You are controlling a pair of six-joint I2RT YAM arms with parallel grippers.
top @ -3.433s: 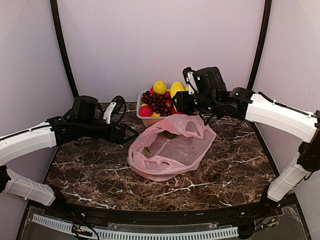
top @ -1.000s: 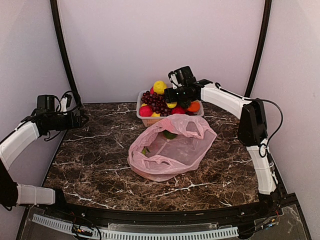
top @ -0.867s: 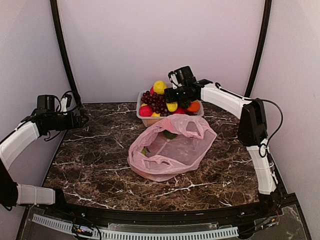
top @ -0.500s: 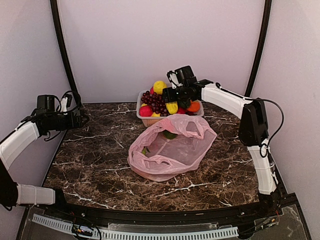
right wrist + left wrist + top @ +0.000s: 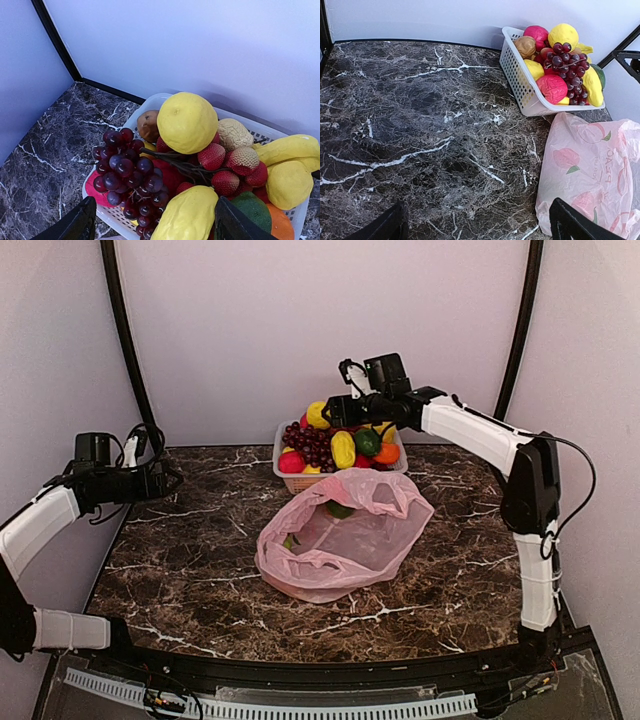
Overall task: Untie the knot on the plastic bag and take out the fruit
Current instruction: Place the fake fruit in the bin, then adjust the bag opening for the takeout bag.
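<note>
Right gripper (image 5: 338, 410), spread and empty, hovers over the basket (image 5: 517, 82); left gripper (image 5: 480, 227) is likewise spread, well clear. The next reach should enter the open mouth of the plastic bag (image 5: 345, 545) cleanly, pinching the green fruit (image 5: 340, 509) and not the film.

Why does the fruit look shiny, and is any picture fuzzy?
Right wrist view: sharp; the glossy grapes catch small bright glints. Left wrist view: sharp too, pale sheen on the table beside the basket. Top view: softest, least detail.

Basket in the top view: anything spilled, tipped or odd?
Nothing spilled. The white basket stands level but is heaped well above its rim; the yellow oblong fruit lies on top by the near edge and might roll off. A green fruit sits inside the open pink bag.
</note>
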